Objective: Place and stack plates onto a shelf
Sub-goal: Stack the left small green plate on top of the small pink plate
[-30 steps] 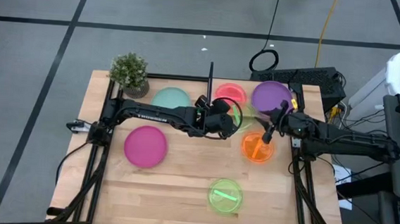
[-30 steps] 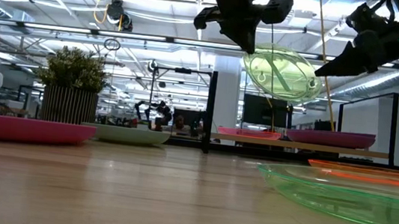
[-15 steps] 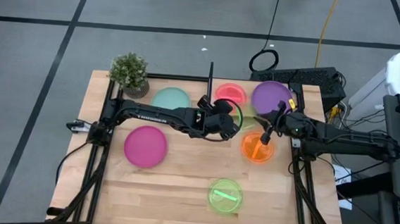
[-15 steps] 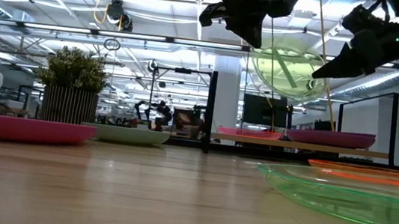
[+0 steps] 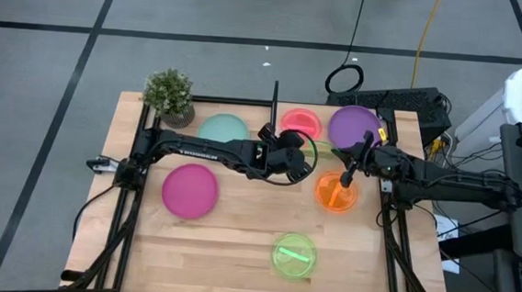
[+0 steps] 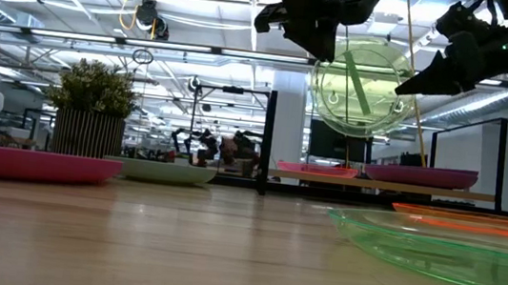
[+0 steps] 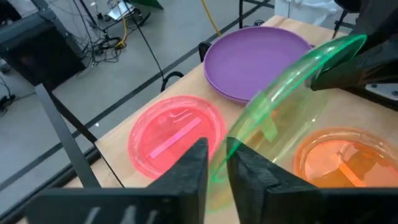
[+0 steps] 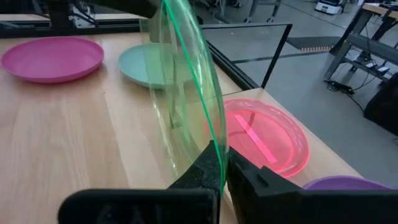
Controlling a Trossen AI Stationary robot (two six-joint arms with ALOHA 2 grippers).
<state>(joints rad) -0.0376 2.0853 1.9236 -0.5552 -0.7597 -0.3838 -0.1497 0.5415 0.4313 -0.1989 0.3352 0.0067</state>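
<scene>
A translucent green plate (image 6: 361, 88) hangs high above the table between both grippers, standing nearly on edge. My left gripper (image 7: 217, 163) is opening on its rim on the side toward the table's left; my right gripper (image 8: 222, 165) is shut on the rim on the opposite side. In the high view the plate (image 5: 321, 154) is just in front of the shelf (image 5: 323, 114), a low wood board with a black upright panel (image 5: 275, 99). A pink plate (image 5: 299, 123) and a purple plate (image 5: 355, 125) lie flat on the shelf. My left gripper is opening around the green plate's rim (image 7: 231, 144), coming from the table's left and slanting down. The plate stands tilted on edge, lifted clear of the table. My right gripper pinches the opposite rim (image 8: 219, 148) between its two fingers, coming from the table's right and nearly level. The plate rises on edge beyond the fingers, clear of everything below.
An orange plate (image 5: 336, 190) lies under the right gripper. A second green plate (image 5: 294, 256) lies near the front edge. A magenta plate (image 5: 190, 190) and a pale teal plate (image 5: 223, 130) lie on the left. A potted plant (image 5: 169, 94) stands at the far left corner.
My right gripper has shut on the green plate's rim. The plate has tipped more upright, so in the low view it shows a rounder face than before. Both arms have stayed in place.
</scene>
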